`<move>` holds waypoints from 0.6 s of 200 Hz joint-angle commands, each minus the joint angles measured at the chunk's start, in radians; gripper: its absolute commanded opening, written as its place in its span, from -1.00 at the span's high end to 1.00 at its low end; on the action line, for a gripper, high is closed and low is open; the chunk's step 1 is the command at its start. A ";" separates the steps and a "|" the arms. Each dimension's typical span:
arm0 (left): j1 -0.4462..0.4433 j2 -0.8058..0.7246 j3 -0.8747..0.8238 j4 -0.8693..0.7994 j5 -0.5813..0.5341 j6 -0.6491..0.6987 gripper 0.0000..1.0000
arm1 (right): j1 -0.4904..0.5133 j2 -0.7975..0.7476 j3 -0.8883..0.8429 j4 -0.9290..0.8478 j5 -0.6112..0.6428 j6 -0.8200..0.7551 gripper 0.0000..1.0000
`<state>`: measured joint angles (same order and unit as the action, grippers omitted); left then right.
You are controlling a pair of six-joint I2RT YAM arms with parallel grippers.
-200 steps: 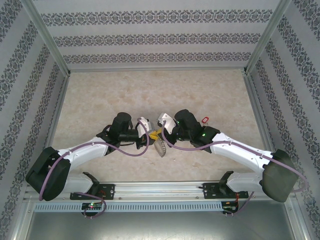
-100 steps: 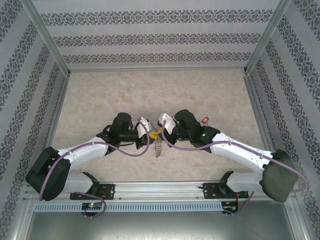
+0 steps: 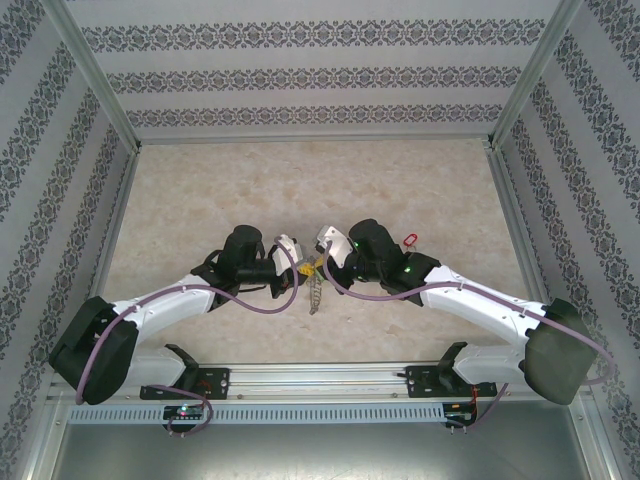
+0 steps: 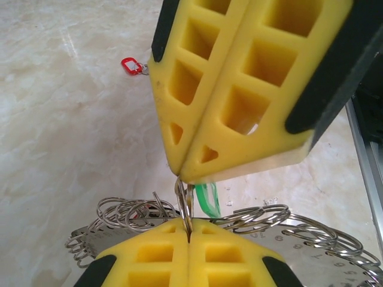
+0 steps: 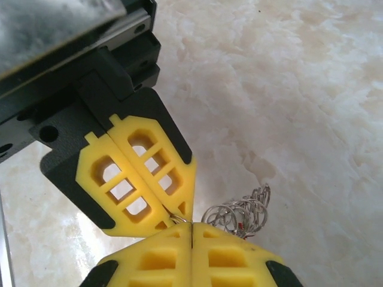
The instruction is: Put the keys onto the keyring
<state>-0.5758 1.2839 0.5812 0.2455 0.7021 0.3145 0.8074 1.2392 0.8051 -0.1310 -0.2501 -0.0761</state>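
Keyring (image 3: 316, 290) hangs below the meeting grippers, its small rings bunched. Left gripper (image 4: 188, 234) is fully closed, pinching the keyring's wire. Right gripper (image 4: 182, 174) sits just above, closed tip to tip, with the green key (image 4: 207, 198) dangling from it. Red key (image 4: 130, 66) lies farther out on the table (image 3: 200, 190), well apart.

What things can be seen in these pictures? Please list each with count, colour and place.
green key: one, bright green, hanging at the tips of the right pincer.
red key: one, red, lying alone on the table, right of centre.
keyring: one, silvery with many small loops, below the two meeting pincers.
table: one, beige marbled, under everything.
walls: three, white with grey pattern, around the table.
left pincer: one, yellow fingers, shut on the keyring.
right pincer: one, yellow fingers, shut on the green key.
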 commanded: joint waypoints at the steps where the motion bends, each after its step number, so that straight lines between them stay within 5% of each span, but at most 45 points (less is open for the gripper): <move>1: -0.001 -0.027 -0.002 0.030 0.011 0.008 1.00 | -0.015 0.005 0.003 -0.019 0.037 0.037 1.00; 120: -0.001 -0.007 -0.040 0.139 0.029 -0.041 1.00 | -0.044 0.044 0.005 -0.018 -0.025 0.073 1.00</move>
<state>-0.5747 1.2839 0.5602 0.2882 0.6952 0.3004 0.7753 1.2736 0.8047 -0.1493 -0.2596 -0.0250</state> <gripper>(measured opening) 0.043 0.059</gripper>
